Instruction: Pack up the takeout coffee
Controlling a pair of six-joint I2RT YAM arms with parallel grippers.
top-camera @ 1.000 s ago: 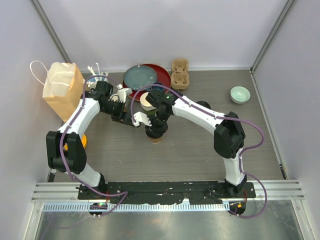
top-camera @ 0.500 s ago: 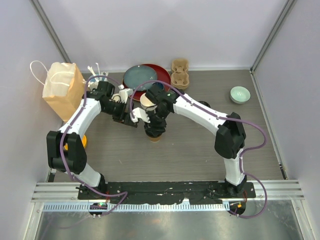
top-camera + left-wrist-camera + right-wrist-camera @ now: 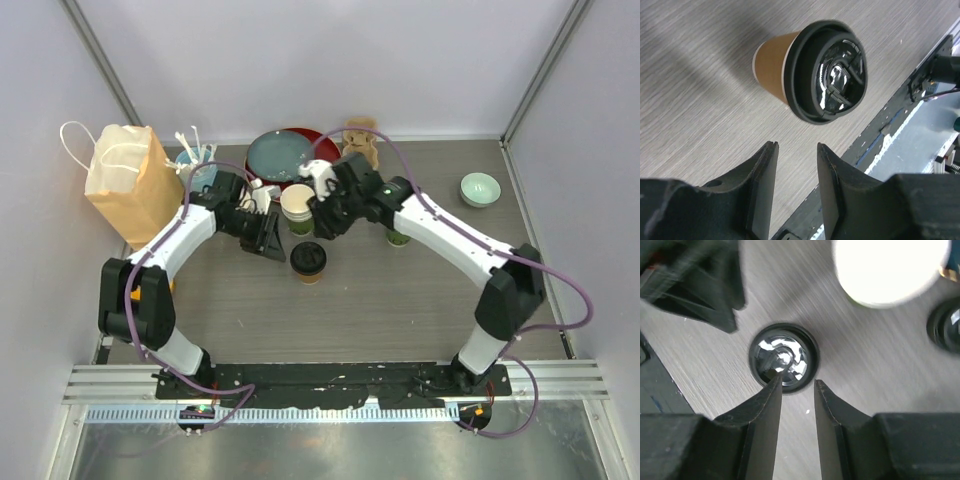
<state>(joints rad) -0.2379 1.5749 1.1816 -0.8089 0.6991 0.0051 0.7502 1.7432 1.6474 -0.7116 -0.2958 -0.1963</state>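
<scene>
The brown cup [image 3: 308, 262] stands upright mid-table with a black lid [image 3: 308, 256] on it. It also shows in the left wrist view [image 3: 771, 62] and, from above, in the right wrist view [image 3: 784, 357]. The green-sided cup [image 3: 298, 205] stands open just behind it, cream inside, and shows overexposed in the right wrist view [image 3: 890, 267]. A second black lid [image 3: 945, 325] lies to its right. My left gripper [image 3: 272, 240] [image 3: 797, 146] is open and empty, left of the brown cup. My right gripper [image 3: 322, 215] [image 3: 797, 381] is open and empty, above the table between the cups.
A brown paper bag [image 3: 125, 185] stands at the back left, with a light-blue cup of stirrers [image 3: 195, 155] beside it. Stacked red and blue plates [image 3: 285, 155] and pulp cup carriers [image 3: 360, 145] are at the back. A mint bowl [image 3: 479, 188] sits far right.
My right gripper has lifted off the brown cup and pulled back and to the right, leaving the lid on it. My left gripper has drawn slightly toward the cup.
</scene>
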